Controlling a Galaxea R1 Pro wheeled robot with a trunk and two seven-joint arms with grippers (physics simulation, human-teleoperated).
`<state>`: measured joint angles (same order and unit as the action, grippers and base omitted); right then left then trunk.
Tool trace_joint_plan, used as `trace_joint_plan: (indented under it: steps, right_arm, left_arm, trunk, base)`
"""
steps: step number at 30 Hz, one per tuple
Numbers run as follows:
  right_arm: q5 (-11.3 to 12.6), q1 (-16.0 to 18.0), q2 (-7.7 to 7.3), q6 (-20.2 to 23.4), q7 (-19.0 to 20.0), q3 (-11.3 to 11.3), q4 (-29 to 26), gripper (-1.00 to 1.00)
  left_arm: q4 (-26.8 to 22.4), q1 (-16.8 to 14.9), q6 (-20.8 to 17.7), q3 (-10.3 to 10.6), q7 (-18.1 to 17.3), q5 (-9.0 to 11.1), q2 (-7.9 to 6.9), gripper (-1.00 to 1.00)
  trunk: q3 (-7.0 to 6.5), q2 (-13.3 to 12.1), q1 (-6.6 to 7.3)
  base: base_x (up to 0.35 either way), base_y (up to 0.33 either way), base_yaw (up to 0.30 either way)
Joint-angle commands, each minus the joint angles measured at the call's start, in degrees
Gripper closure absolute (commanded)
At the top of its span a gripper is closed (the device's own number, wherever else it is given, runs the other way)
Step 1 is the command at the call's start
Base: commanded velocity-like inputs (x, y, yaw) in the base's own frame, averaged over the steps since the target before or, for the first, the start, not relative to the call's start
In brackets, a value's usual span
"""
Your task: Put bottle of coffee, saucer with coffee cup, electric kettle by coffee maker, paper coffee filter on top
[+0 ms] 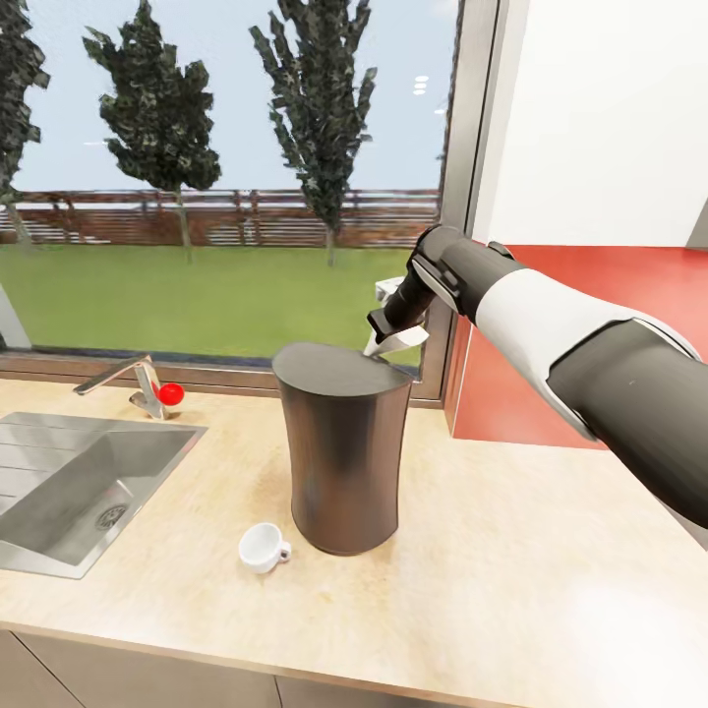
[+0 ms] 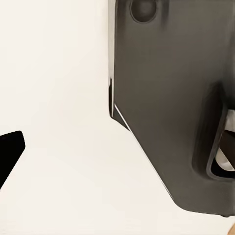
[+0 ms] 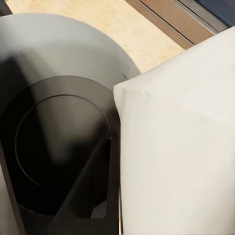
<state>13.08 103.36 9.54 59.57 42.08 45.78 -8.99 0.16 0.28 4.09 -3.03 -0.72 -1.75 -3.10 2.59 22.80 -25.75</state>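
The coffee maker [image 1: 342, 452], a tall dark cylinder, stands on the beige countertop [image 1: 521, 560]. My right gripper [image 1: 385, 329] hovers at its back rim, shut on a white paper coffee filter [image 1: 405, 340]. In the right wrist view the filter [image 3: 181, 156] hangs beside the coffee maker's flat dark top [image 3: 54, 142], with one dark finger [image 3: 93, 196] against the paper. A small white coffee cup [image 1: 262, 547] sits on the counter at the coffee maker's front left. In the left wrist view a single black fingertip [image 2: 10, 152] shows against a white background.
A steel sink [image 1: 98, 472] is set into the counter at the left, with a faucet [image 1: 138, 379] and red knob [image 1: 171, 394] behind it. A window frame runs along the back. A red wall panel [image 1: 521, 393] stands at the right. A dark robot part [image 2: 171, 98] looms in the left wrist view.
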Motion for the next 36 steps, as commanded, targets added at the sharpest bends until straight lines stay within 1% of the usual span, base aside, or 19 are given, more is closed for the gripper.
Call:
trace_joint_plan:
  steps: [1,11,25,26,36]
  right_arm:
    - [0.46,0.08,-0.03,0.22,-0.04,0.51,-0.02,1.00]
    - [0.54,0.09,0.04,0.19,0.02,0.44,-1.44,1.00]
    - [0.54,0.08,0.04,0.19,0.03,0.44,-1.73,1.00]
    - [0.54,0.08,0.04,0.19,0.03,0.44,-1.74,-1.00]
    - [0.54,0.09,0.04,0.20,0.02,0.45,-1.74,-1.00]
  left_arm:
    - [0.02,-0.02,0.21,-0.31,-0.08,-0.18,0.00,-1.00]
    - [0.02,-0.02,0.13,-0.31,-0.08,-0.18,0.03,-1.00]
    - [0.02,-0.02,0.13,-0.31,-0.08,-0.18,0.01,-1.00]
    - [0.02,-0.02,0.13,-0.31,-0.08,-0.18,0.02,-1.00]
    - [0.02,-0.02,0.13,-0.29,-0.08,-0.18,-0.03,-1.00]
  trunk:
    - [0.12,0.12,-0.04]
    - [0.12,0.12,-0.04]
    - [0.12,0.12,-0.04]
    - [0.12,0.12,-0.04]
    - [0.12,0.12,-0.04]
  base:
    - [0.000,0.000,0.000]
    - [0.000,0.000,0.000]
    - [0.000,0.000,0.000]
    - [0.000,0.000,0.000]
    - [0.000,0.000,0.000]
